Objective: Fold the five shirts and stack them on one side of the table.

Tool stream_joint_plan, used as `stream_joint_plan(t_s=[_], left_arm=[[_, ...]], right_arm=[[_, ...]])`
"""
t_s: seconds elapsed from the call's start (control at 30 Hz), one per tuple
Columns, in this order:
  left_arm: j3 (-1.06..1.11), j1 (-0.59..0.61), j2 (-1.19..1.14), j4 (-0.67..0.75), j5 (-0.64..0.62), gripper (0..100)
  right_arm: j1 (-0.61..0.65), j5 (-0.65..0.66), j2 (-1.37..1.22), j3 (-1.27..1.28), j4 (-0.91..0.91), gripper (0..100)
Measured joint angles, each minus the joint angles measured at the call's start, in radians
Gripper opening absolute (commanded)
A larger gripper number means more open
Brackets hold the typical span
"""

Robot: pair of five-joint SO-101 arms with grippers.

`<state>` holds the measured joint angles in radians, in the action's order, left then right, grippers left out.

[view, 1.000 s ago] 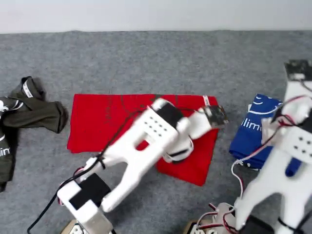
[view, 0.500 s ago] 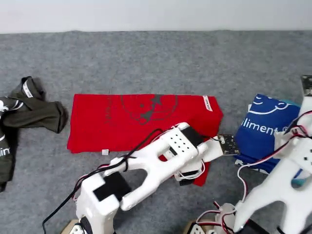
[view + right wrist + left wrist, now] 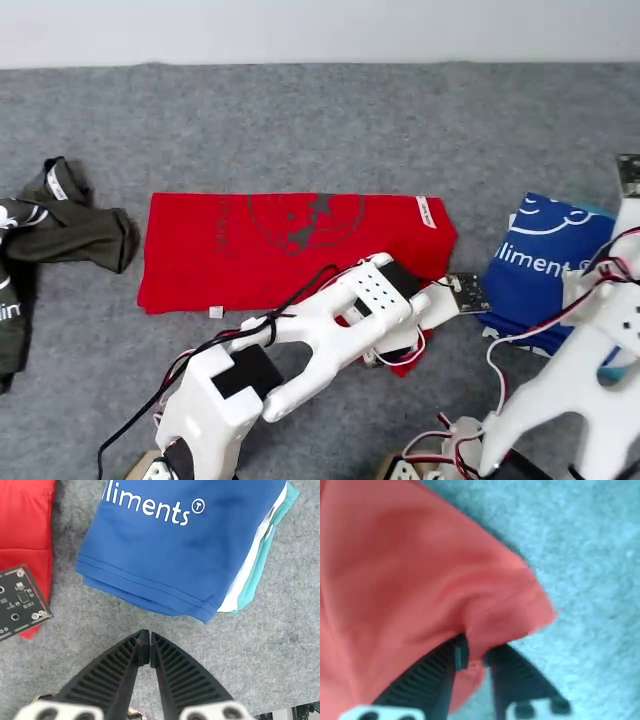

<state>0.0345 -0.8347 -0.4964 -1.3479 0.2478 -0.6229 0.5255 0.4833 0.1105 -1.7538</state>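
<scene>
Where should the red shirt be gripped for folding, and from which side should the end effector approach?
Take the red shirt at its near right corner, coming from the robot's side. It lies flat, and that corner pokes out over the table; the left end effector is shut on it there.

Grey table [image 3: 300,110]; red shirt [image 3: 220,250]; olive shirt [image 3: 70,235]

At centre, red shirt [image 3: 260,250] folded flat; at right, blue shirt [image 3: 535,265] folded atop teal shirt [image 3: 260,550]; at left, olive shirt [image 3: 60,230] crumpled.
</scene>
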Motion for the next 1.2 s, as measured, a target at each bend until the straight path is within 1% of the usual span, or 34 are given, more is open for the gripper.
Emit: stream_joint_plan(t_s=[0.17, 0.3, 0.43, 0.6, 0.77, 1.0, 1.2], left_arm=[[0.000, 0.002, 0.025, 0.002, 0.008, 1], [0.000, 0.008, 0.118, 0.002, 0.011, 1], [0.000, 0.060, 0.184, 0.006, 0.015, 1], [-0.008, 0.138, 0.187, 0.080, 0.015, 1], [-0.008, 0.184, 0.187, 0.158, 0.015, 1], [-0.089, 0.276, 0.066, 0.193, 0.018, 13], [-0.247, 0.351, -0.061, 0.193, 0.021, 14]], right_arm=[[0.000, 0.000, 0.000, 0.000, 0.000, 1.5], [0.000, 0.000, 0.000, 0.000, -0.002, 1.5], [0.000, 0.000, 0.000, 0.000, -0.002, 1.5], [0.000, 0.000, 0.000, 0.000, -0.002, 1.5], [0.000, 0.000, 0.000, 0.000, -0.002, 1.5], [0.000, 0.000, 0.000, 0.000, -0.002, 1.5], [0.000, 0.000, 0.000, 0.000, -0.002, 1.5]])
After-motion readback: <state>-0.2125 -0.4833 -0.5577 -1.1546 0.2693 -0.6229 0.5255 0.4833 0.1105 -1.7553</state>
